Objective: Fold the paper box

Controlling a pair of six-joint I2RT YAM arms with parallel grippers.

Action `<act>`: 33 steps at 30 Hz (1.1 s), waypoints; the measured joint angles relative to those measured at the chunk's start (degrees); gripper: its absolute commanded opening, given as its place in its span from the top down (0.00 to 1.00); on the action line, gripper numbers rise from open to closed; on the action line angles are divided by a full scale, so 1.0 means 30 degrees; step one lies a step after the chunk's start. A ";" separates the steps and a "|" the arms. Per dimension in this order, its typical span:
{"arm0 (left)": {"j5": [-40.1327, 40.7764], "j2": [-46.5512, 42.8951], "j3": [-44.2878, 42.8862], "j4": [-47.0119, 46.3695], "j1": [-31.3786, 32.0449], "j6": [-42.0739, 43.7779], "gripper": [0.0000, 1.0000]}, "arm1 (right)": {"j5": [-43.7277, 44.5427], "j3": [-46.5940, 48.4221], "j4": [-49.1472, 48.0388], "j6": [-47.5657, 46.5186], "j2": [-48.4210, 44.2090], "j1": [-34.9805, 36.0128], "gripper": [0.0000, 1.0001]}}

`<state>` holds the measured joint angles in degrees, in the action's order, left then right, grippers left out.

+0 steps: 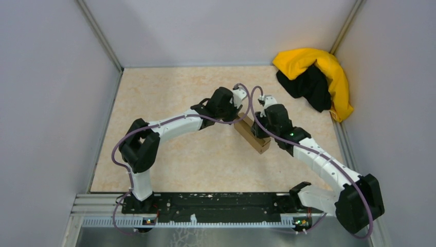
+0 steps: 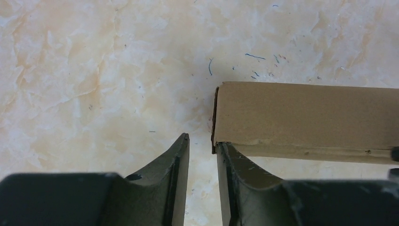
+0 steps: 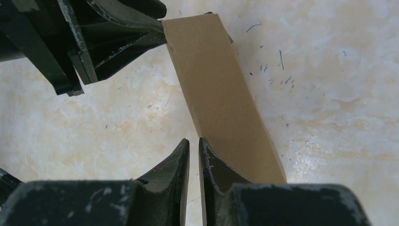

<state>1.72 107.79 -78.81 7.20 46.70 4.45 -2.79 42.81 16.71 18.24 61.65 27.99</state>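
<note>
Beige marbled desk (image 1: 169, 87), grey walls on three sides. Paper box (image 1: 253, 136) lies on desk, centre-right, closed up as a long narrow block, set diagonal betw. the two arms. L pincer (image 2: 202, 139) at box's far end: fingers narrowly spread, nothing betw. them, one fingertip touching box corner. R pincer (image 3: 194, 142) alongside box: fingers almost pressed together, only desk seen in the slit, one finger against box's long side. Yellow-and-black cloth heap (image 1: 316, 77) in far R corner, well apart from box
</note>
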 measured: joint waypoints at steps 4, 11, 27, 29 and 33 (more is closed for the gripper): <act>-0.0495 -0.0007 0.0000 0.0066 -0.0051 -0.0131 0.58 | -0.0554 -0.0648 -0.0481 0.0000 0.0590 -0.0007 0.88; -0.1435 -0.0080 -0.0168 0.0933 -0.0182 -0.0561 0.58 | -0.0831 -0.1851 -0.0452 0.0022 0.0685 -0.0007 0.88; -0.1792 -0.0284 0.0153 0.0860 -0.0211 -0.0699 0.57 | -0.0036 -0.0131 -0.0525 0.0437 -0.2747 -0.0015 0.86; -0.1807 -0.0284 0.0211 0.0721 -0.0226 -0.0721 0.55 | 0.0233 0.0029 -0.0605 0.0430 -0.2630 -0.0022 0.86; -0.1953 -0.0299 0.0328 0.0495 -0.0255 -0.0758 0.53 | 0.0474 0.0000 -0.0576 0.0437 -0.1989 -0.0131 0.85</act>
<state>-4.14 106.89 -77.82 8.69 45.93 2.17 -1.37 42.81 14.98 19.55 55.68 27.59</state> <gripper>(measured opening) 0.452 0.142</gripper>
